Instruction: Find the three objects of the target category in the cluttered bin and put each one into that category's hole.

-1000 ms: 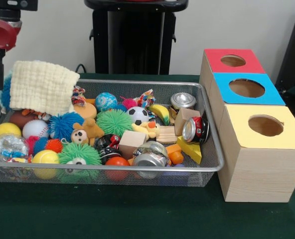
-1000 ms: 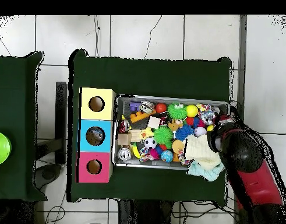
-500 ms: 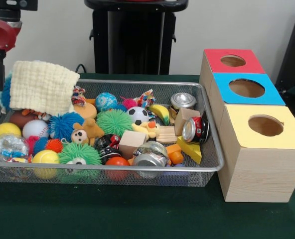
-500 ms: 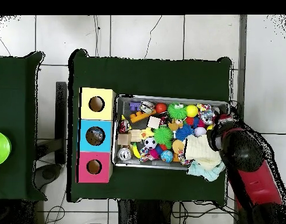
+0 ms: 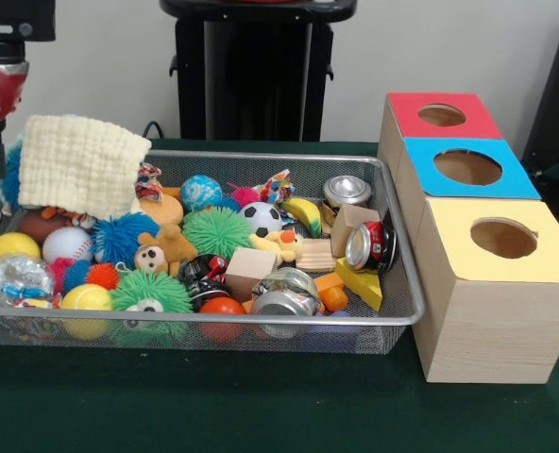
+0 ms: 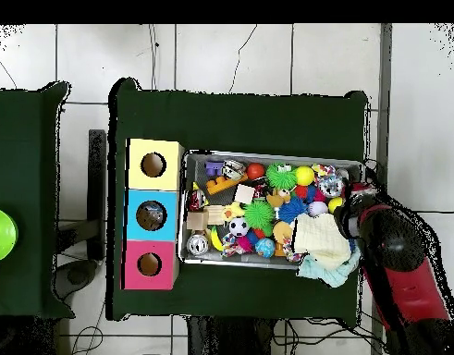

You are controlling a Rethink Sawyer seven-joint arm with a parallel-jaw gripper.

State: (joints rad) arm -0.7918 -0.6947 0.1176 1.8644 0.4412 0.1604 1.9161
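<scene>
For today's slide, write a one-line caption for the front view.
Silver wire-mesh basket crammed with balls, cans and toys beside three wooden boxes topped red, blue and yellow.

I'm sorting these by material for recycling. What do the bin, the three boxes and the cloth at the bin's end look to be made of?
The bin: silvery wire mesh with a metal rim, see-through and shiny. The boxes: pale wood by the grain on their sides, with matte red, blue and yellow tops, perhaps painted. The cloth: cream, waffle-textured fabric, likely a soft knit or woven towel.
</scene>
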